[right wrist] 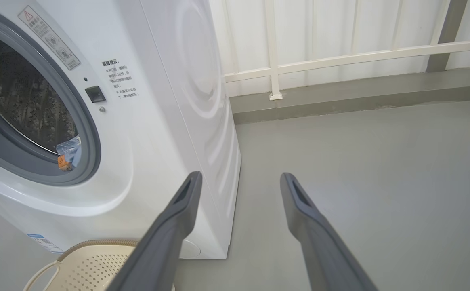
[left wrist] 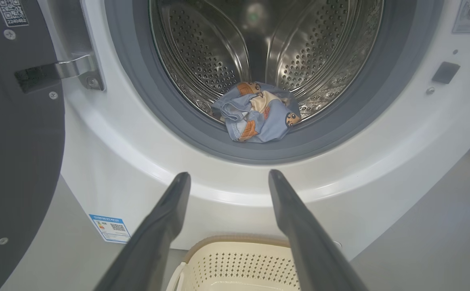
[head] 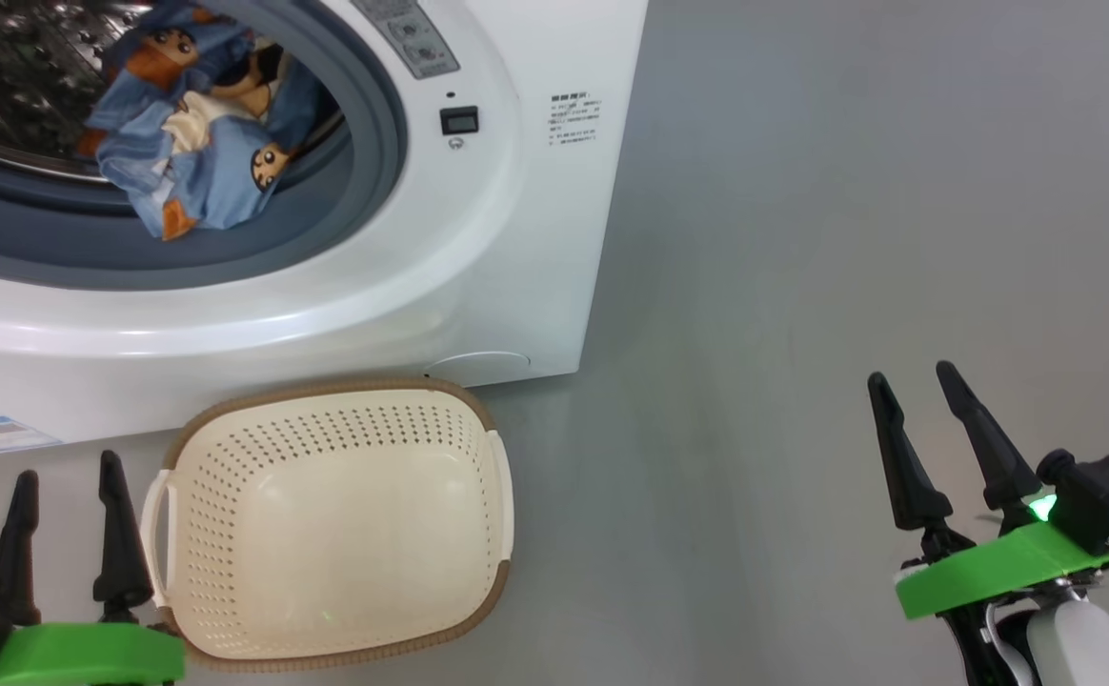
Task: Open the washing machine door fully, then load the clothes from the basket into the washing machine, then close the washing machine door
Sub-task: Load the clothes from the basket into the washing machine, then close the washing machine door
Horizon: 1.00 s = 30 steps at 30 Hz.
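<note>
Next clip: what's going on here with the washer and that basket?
A two-armed robot is doing laundry. The clothes lie bunched at the front of the washing machine drum, and the basket on the floor in front of it is empty. The door stands swung open on its hinge, not yet closed. The left gripper and right gripper hover low, jaws apart, holding nothing.

The white washer (head: 526,238) stands with its door (left wrist: 17,141) swung wide to the left, the blue cartoon-print clothes (head: 197,143) bundled at the drum's near lip, and the cream basket (head: 345,534) upright on the floor just before it.
</note>
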Motion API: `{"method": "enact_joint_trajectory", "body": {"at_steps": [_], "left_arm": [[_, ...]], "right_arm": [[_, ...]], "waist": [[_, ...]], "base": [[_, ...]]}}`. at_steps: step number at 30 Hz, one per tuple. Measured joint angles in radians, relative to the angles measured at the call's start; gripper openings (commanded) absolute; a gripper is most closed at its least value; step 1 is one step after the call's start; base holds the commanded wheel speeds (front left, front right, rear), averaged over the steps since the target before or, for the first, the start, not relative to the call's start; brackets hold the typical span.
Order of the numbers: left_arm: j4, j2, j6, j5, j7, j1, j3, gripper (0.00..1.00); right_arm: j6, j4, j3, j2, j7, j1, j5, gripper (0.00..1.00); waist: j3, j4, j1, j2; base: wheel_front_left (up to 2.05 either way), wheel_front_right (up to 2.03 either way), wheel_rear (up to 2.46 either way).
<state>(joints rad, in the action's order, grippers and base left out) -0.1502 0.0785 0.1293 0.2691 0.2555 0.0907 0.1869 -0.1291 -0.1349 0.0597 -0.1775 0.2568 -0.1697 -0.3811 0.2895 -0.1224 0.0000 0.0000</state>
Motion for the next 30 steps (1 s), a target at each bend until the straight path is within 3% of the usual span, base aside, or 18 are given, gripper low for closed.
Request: {"method": "enact_joint_trajectory", "body": {"at_steps": [30], "left_arm": [[0.038,-0.006,0.0,0.008,0.0,-0.052,-0.031,1.0]], "right_arm": [[0.0,0.001,-0.011,-0.012,0.0,0.067,0.0,1.0]], "waist": [[-0.07,0.028,0.0,0.0]], "base": [[0.0,0.0,0.0]]}}
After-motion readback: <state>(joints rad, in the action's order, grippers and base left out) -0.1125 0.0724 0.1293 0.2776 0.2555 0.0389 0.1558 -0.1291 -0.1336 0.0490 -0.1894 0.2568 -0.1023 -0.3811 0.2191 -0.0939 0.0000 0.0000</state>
